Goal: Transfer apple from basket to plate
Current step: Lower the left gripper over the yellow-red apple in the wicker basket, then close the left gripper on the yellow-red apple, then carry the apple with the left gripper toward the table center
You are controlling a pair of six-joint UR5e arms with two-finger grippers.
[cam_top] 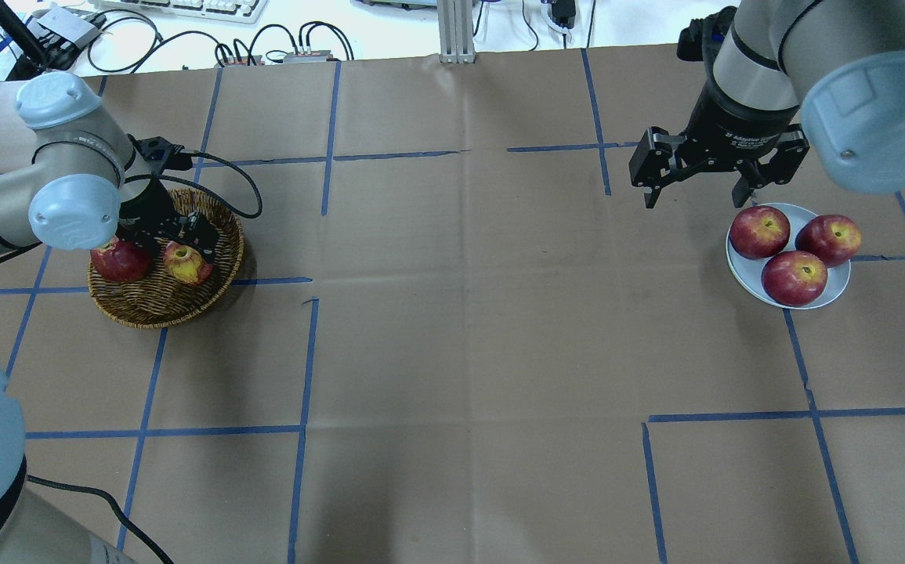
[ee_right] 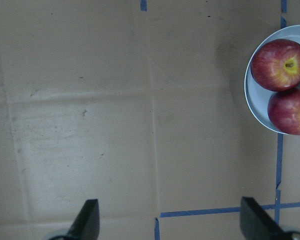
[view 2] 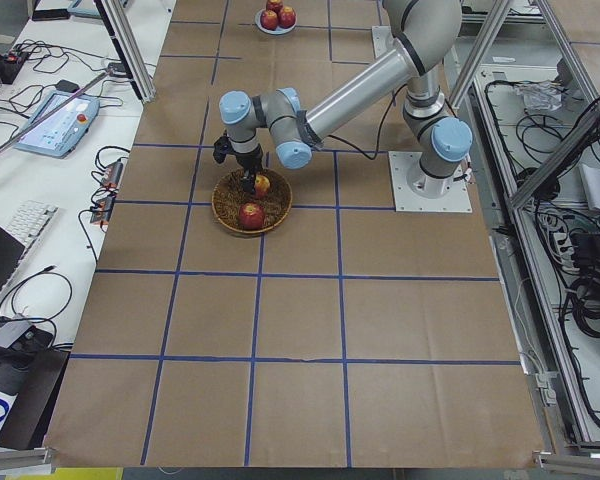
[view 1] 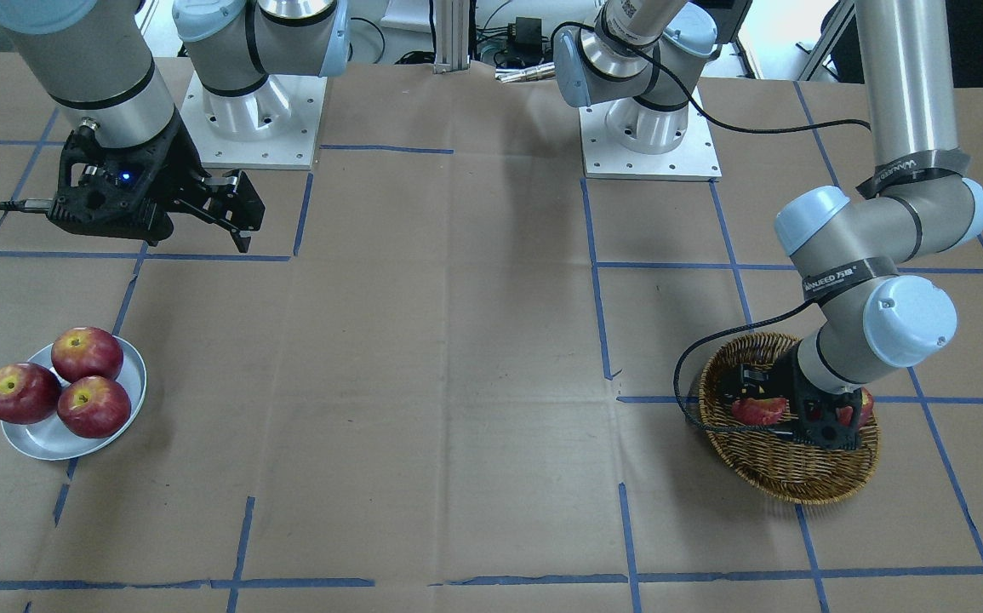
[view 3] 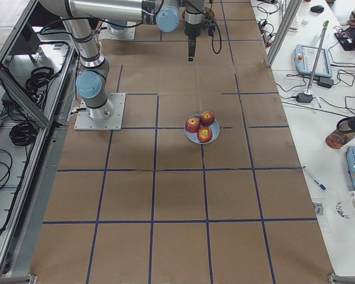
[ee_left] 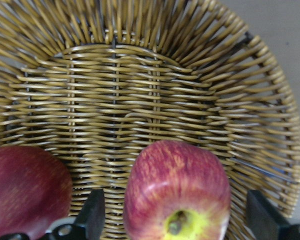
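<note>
Blue-taped paper surface (cam_top: pixel 460 313) stretches wide between basket (cam_top: pixel 146 305), left, and plate (cam_top: pixel 743 270), right. The left hand (cam_top: pixel 184 244), fingers apart, straddles the apple (cam_top: pixel 186 264) in the basket; the right hand (cam_top: pixel 695 194) hovers spread near the plate's upper-left edge.

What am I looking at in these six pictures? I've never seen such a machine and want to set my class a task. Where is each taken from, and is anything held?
Two robot arms stand at a paper-covered table, each ending in a two-finger gripper. Four pictures come from fixed cameras: across the table, over the robot's shoulders, and at each table end. Two come from cameras on the wrists. The left gripper is down in the wicker basket, open, a finger on either side of the yellow-streaked apple; nothing is held. A darker apple lies beside it. The right gripper hangs open near the white plate, which carries three dark red apples.
</note>
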